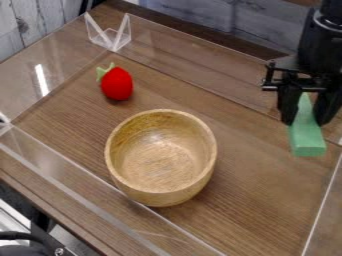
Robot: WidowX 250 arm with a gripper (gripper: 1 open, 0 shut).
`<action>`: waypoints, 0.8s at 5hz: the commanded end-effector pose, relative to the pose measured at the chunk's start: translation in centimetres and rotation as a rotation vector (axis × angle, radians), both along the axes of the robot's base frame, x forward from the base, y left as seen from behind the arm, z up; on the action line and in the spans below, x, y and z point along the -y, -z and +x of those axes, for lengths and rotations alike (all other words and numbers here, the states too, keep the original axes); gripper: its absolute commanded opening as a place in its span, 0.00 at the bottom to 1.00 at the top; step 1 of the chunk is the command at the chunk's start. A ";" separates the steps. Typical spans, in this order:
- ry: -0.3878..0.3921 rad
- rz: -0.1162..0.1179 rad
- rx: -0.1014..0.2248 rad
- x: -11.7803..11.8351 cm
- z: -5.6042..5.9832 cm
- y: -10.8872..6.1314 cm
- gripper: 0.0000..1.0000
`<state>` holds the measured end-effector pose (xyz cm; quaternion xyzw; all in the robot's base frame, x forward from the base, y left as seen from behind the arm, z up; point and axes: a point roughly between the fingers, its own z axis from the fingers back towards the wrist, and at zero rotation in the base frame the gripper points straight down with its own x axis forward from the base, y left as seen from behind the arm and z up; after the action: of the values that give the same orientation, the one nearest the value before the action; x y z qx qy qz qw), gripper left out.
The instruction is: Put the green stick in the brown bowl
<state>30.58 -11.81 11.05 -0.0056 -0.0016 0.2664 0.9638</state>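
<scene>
The green stick (pixel 309 131) hangs in the air at the right, its upper end pinched between the fingers of my gripper (pixel 306 106), which points straight down and is shut on it. The stick dangles well above the wooden tabletop, tilted slightly. The brown bowl (pixel 162 156) sits on the table to the lower left of the gripper, round, thick-walled, with nothing inside it. Stick and bowl are apart, the stick to the right of the bowl's rim.
A red strawberry-shaped toy (pixel 116 83) lies at the back left of the bowl. Clear acrylic walls (pixel 107 35) fence the table's edges, with a clear folded piece at the back left corner.
</scene>
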 end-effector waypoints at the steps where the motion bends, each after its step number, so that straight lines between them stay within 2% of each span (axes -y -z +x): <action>1: 0.007 -0.021 0.079 -0.6 0.4 -1.7 0.00; 3: -0.065 -0.015 0.080 -2.4 0.1 -1.5 0.00; 4: -0.130 -0.012 0.083 -3.6 -0.4 -1.3 0.00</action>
<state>29.83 -8.26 10.13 -0.0021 -0.0079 0.3271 0.9450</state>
